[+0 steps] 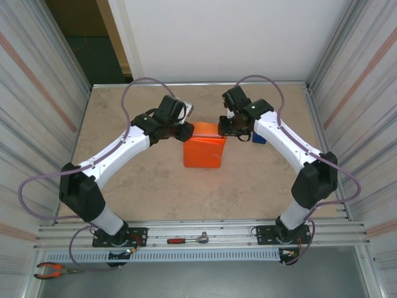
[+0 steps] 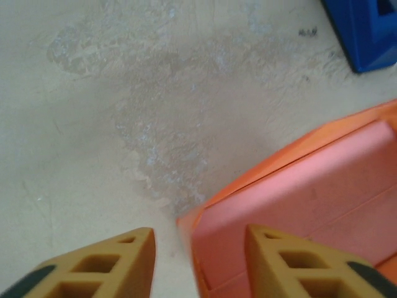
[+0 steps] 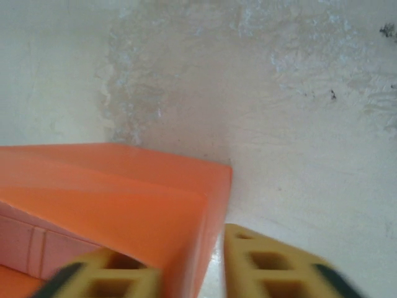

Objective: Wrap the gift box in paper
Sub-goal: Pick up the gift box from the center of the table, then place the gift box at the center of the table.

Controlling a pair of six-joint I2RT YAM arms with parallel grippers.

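Pale pink gift box, partly wrapped in folded orange paper

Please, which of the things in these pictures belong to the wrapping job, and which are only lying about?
Belong to the job:
- the gift box, pink, partly covered
- the paper, orange, folded up around the box
- the blue tape dispenser, probably for sealing

Only lying about:
- the red-handled driver, on the front rail
- the orange-handled pliers, near the left corner
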